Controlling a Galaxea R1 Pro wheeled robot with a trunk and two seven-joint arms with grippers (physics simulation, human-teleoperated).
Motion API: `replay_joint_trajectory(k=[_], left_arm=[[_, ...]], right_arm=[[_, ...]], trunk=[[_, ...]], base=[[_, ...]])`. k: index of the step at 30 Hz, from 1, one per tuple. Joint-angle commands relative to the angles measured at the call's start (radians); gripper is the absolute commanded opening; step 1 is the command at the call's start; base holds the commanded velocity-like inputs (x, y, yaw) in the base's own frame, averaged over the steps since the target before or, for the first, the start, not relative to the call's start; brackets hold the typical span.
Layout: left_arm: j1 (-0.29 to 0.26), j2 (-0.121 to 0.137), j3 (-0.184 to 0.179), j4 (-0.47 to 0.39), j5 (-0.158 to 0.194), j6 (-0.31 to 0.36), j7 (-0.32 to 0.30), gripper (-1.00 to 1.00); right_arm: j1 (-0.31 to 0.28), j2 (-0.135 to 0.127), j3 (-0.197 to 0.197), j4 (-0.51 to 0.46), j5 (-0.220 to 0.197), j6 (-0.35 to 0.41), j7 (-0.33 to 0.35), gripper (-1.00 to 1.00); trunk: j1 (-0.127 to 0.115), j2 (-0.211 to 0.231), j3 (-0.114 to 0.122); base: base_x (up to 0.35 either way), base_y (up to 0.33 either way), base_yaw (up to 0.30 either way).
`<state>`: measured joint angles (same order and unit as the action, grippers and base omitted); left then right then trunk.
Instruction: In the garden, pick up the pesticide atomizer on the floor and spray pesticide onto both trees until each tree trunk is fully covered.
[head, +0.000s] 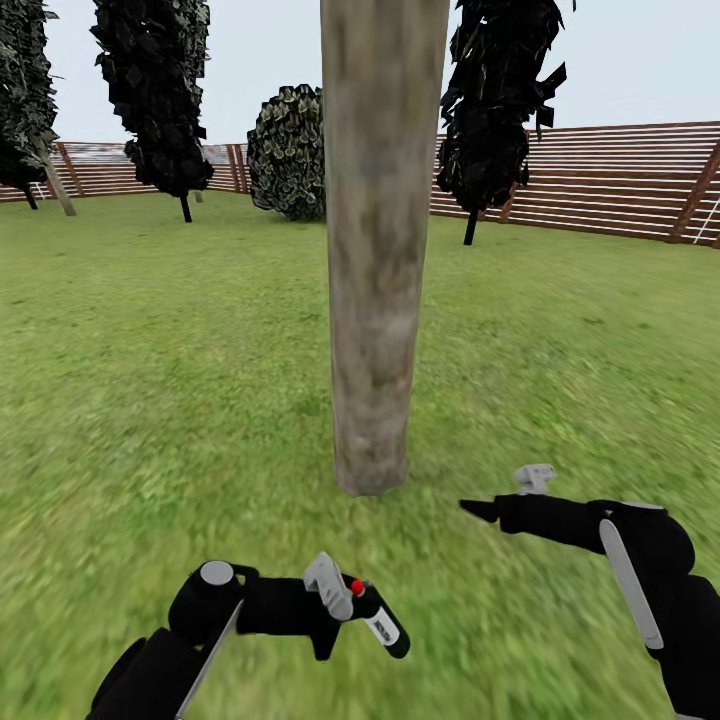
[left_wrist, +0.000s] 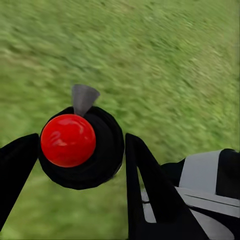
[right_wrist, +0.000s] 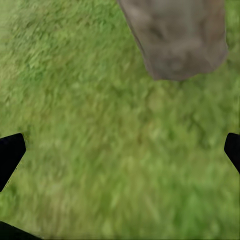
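Note:
A thick mottled grey-brown tree trunk (head: 378, 250) rises straight ahead from the lawn, and its base (right_wrist: 175, 35) also shows in the right wrist view. No white pesticide specks show on it. My left gripper (head: 340, 600) is low and in front of the trunk, shut on the pesticide atomizer (head: 380, 620), a small black bottle with a red top and a white label. In the left wrist view, the atomizer's red top (left_wrist: 68, 140) and grey nozzle sit between the black fingers. My right gripper (head: 500, 495) hovers open just right of the trunk's base, holding nothing.
Green lawn (head: 150, 380) spreads all around. Thin-trunked dark trees (head: 155, 90) (head: 495, 100) and a round bush (head: 288, 150) stand far back. A brown slatted fence (head: 600, 180) runs behind them.

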<state>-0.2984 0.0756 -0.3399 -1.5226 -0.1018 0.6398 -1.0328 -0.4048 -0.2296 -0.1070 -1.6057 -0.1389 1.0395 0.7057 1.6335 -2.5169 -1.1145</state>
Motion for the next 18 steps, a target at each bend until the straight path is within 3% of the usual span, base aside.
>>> replay_joint_trajectory(k=[1, 6, 7, 15, 18], left_arm=[[-0.001, -0.001, 0.012, -0.001, -0.005, 0.008, -0.004, -1.0], [-0.001, -0.002, 0.033, -0.001, -0.004, 0.005, -0.004, -1.0], [-0.001, -0.001, 0.034, -0.002, -0.003, 0.004, -0.005, -1.0], [-0.001, -0.002, 0.033, -0.002, -0.009, -0.003, -0.006, -1.0], [0.0, -0.002, 0.033, -0.001, -0.01, -0.016, -0.006, -1.0]], right_arm=[[-0.001, 0.0, 0.0, 0.0, -0.007, 0.008, 0.016, 1.0], [0.0, 0.001, 0.002, 0.0, -0.004, 0.008, 0.092, 1.0], [0.001, 0.001, 0.002, 0.0, -0.003, 0.008, 0.099, -1.0], [0.002, 0.001, 0.003, 0.0, -0.004, 0.008, 0.12, -1.0], [0.003, 0.001, 0.003, 0.0, -0.002, 0.008, 0.171, -1.0]], trunk=[[0.0, 0.0, -0.001], [0.0, 0.0, -0.001], [0.0, 0.0, -0.001], [0.0, 0.0, -0.001], [0.0, 0.0, -0.001]], base=[[0.0, 0.0, 0.0], [0.0, 0.0, 0.0], [0.0, 0.0, 0.0], [0.0, 0.0, 0.0], [0.0, 0.0, 0.0]])
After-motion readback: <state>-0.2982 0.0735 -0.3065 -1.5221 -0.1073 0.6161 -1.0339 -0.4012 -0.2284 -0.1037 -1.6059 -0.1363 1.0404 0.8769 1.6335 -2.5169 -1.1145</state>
